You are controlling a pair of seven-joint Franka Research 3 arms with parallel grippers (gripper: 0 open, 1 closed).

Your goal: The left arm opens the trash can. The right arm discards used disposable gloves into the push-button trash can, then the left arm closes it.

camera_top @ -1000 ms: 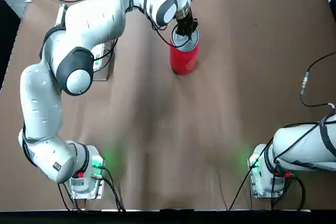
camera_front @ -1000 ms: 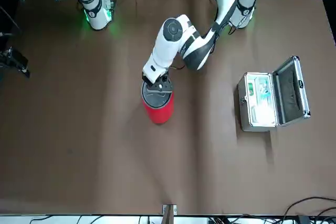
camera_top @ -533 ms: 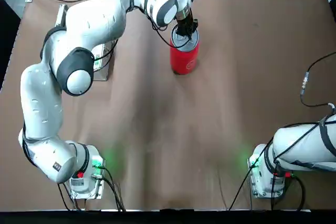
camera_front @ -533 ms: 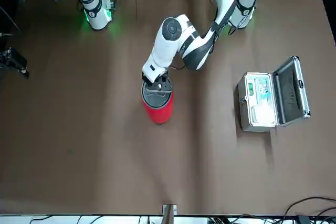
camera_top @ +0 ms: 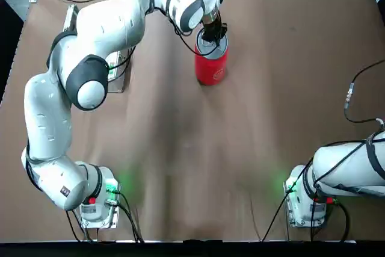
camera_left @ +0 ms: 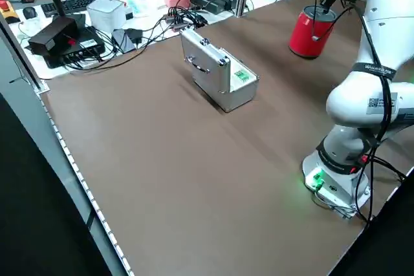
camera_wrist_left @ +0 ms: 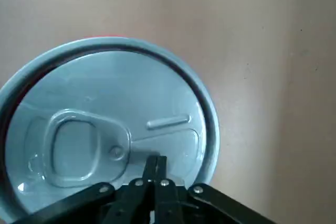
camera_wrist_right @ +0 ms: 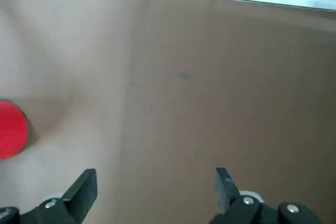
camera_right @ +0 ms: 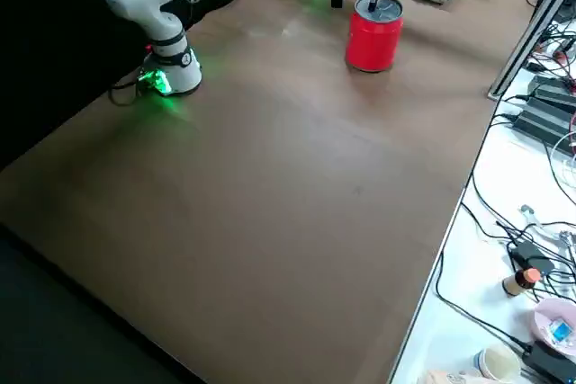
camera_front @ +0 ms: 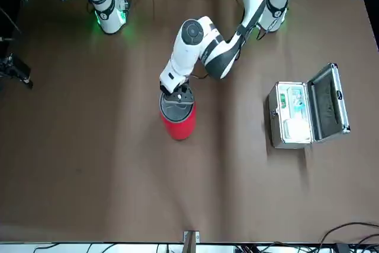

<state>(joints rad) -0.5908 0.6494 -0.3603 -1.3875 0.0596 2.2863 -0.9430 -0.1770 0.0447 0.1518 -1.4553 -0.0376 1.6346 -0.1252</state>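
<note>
The red trash can point(camera_top: 210, 69) stands at the far middle of the table, its silver-grey lid point(camera_wrist_left: 105, 124) down. My left gripper point(camera_wrist_left: 155, 162) hangs shut right over the lid's near part, fingertips pressed together with nothing between them; whether they touch the lid I cannot tell. The same gripper point(camera_front: 177, 93) shows above the can point(camera_front: 177, 124) from across the table. No gloves are in view. The right arm point(camera_top: 349, 170) reaches out past the table's right side, and its gripper point(camera_wrist_right: 155, 176) is open and empty, with the can point(camera_wrist_right: 10, 129) far off.
A silver hinged metal case point(camera_front: 302, 114) lies open at my left of the can, white and green items inside; the left arm partly covers the case point(camera_top: 117, 67) from above. Cables and desk gear crowd the far edge point(camera_left: 194, 1).
The left gripper has crept slightly to the right over the lid. The lid is still down and the right arm has not moved.
</note>
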